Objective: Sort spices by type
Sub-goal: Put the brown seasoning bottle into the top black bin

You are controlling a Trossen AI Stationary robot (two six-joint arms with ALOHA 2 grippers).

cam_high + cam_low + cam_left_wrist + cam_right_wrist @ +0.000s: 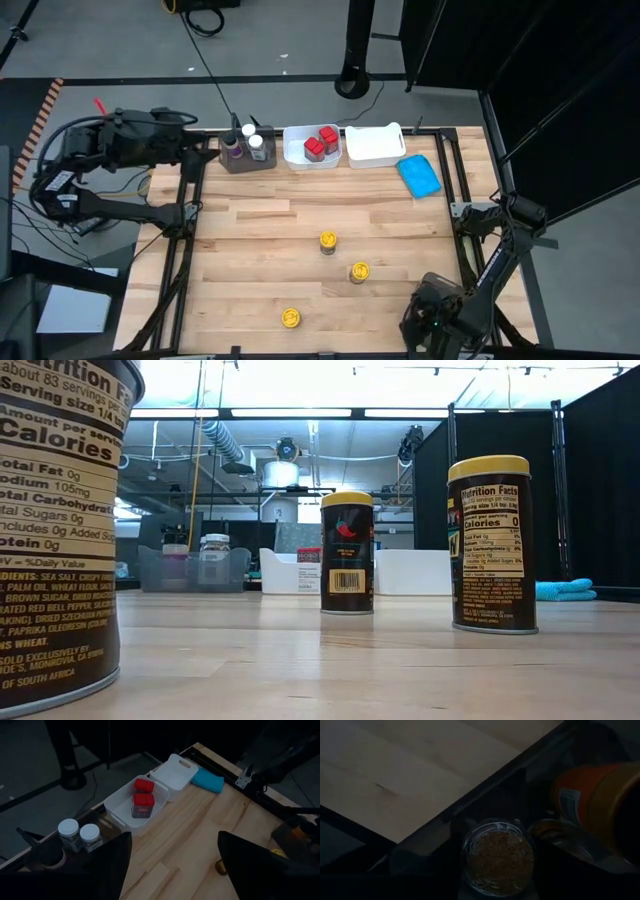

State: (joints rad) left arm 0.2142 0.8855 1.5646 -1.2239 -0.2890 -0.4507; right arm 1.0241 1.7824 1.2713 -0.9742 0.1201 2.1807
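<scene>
At the table's far left edge, left gripper (172,862) hovers released near the grey translucent bin (247,160). Right gripper (432,318), near right corner, is part open; three yellow-lidded dark spice jars (328,241) stand mid-table.

Three yellow-lidded jars (327,241) upright, two red-capped (320,143) binned

Both arms are dark, near-black machines built of chunky, boxy joint housings linked by thick straight links. The left arm (120,150) carries a bundle of black cables looping off its rear joint, and a small pale label shows on its lower link. The right arm (490,265) has a lighter grey bracket at its upper joint — the link below it is a thick black housing. In the left wrist view, the left end effector (172,862) shows two broad, flat, matte-black fingers (107,865) with slanted inner edges — unmarked surfaces.
</scene>
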